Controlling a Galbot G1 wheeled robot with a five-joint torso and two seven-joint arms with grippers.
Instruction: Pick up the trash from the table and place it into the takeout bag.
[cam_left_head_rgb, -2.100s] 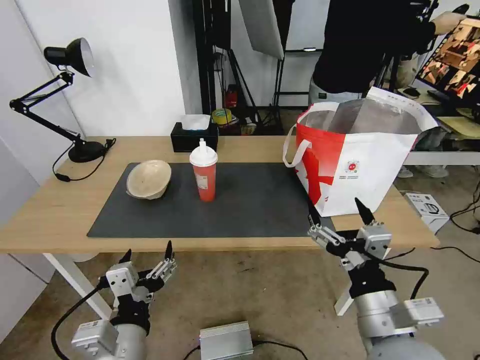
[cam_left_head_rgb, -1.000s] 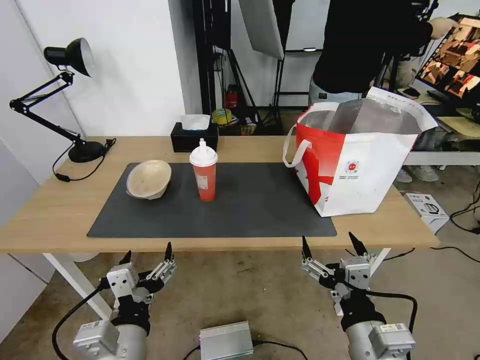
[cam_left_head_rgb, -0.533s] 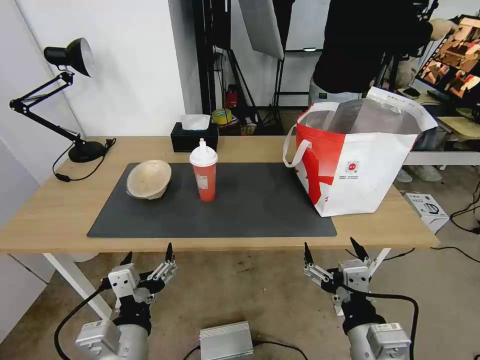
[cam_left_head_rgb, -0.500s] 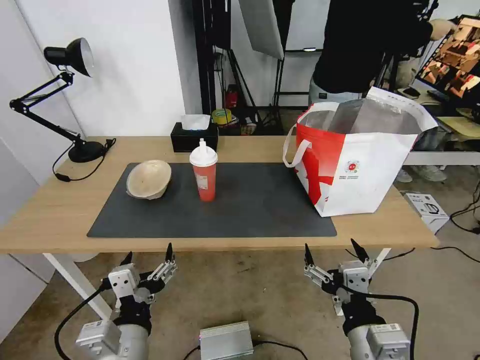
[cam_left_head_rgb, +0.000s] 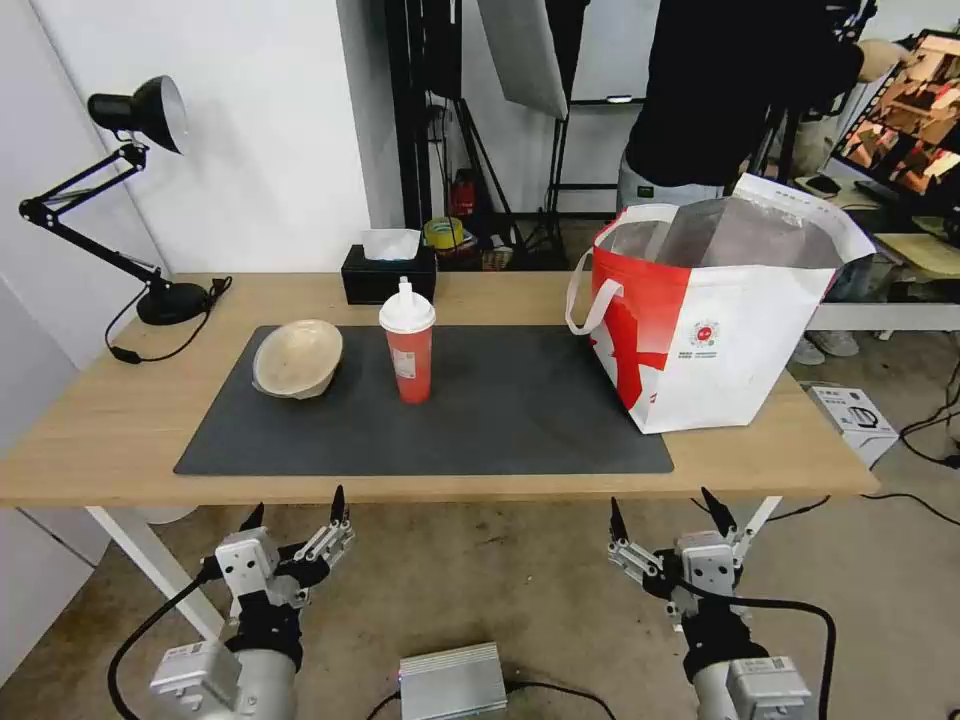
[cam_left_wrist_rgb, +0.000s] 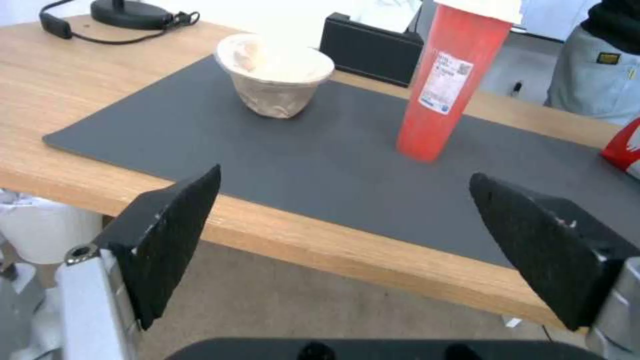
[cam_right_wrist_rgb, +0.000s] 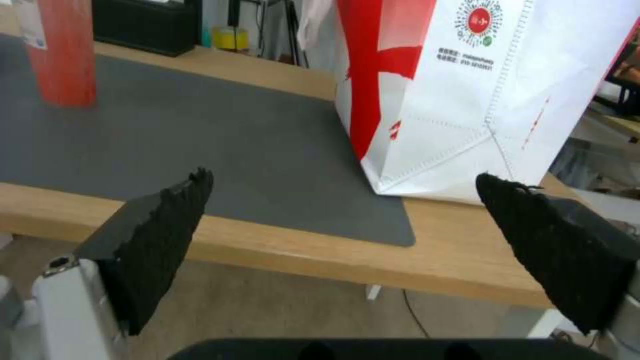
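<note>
Upright on the dark grey mat (cam_left_head_rgb: 500, 410), the tall red drink cup with white lid (cam_left_head_rgb: 408, 345) stands beside the tilted beige pulp bowl (cam_left_head_rgb: 297, 358); the red-and-white takeout bag (cam_left_head_rgb: 720, 330) sits well apart. Both the left gripper (cam_left_head_rgb: 295, 512) and right gripper (cam_left_head_rgb: 665, 513) hang spread in front of the table (cam_left_head_rgb: 90, 440). A sideways nudge could topple the cup.

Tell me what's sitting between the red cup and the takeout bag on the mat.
Nothing: in the head view the dark grey mat lies bare between the red cup and the takeout bag.
</note>
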